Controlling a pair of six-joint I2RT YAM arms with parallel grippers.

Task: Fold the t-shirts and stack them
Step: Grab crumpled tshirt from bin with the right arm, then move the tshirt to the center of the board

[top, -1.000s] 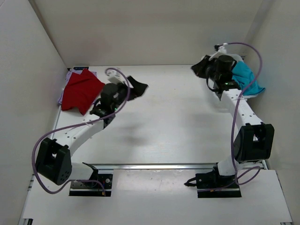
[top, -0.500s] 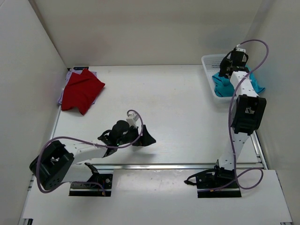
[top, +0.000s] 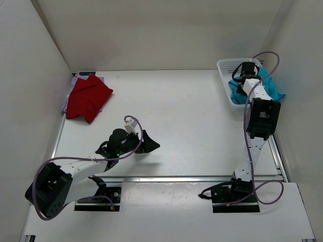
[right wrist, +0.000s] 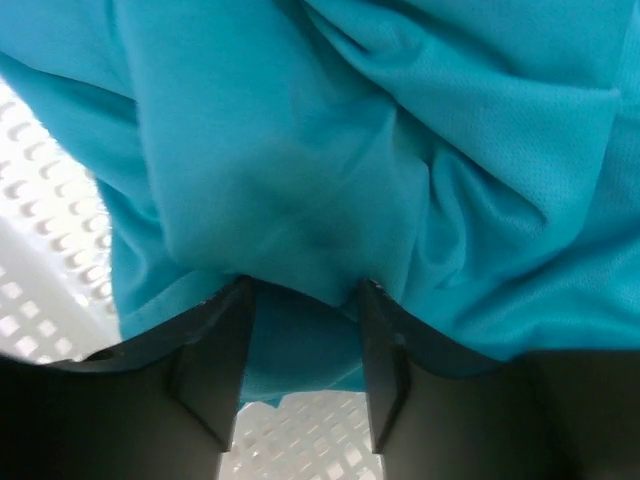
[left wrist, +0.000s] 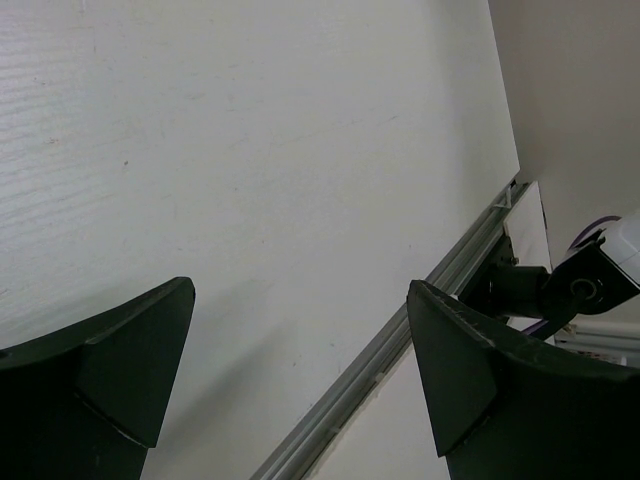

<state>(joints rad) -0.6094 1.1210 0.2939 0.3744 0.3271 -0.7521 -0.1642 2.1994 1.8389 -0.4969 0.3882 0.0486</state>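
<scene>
Over the last second the two arms have swapped roles. The left hand [top: 149,145] has drawn away from the red shirt [top: 87,98] at the far left corner of the worktop [top: 192,116] and now hangs low near the near edge, left of the middle, its fingers spread wide with nothing between them but bare surface. The right hand [right wrist: 302,295] has meanwhile swung round over the basket [top: 224,68] at the far right corner and dropped onto the teal shirt [top: 271,89]. This suggests that the red shirt is finished with for now: it lies as a compact folded piece, with the lavender shirt [top: 75,80] showing only as a pale edge beneath it and behind it. The teal one looks to be the last piece left to fold and add to that pile. It is still crumpled, partly inside the basket and partly spilling over the basket's right rim towards the right edge. In the right wrist view its cloth fills nearly everything, and a fold bulges down between the two fingers, which stand apart on either side of it and are not seen to be pinched together (the basket's lattice shows just below and to the left of them). The shirt is therefore right at the right hand, touching it. It is well apart from the left hand, and it lies across the whole worktop from the pile where it must end up.
</scene>
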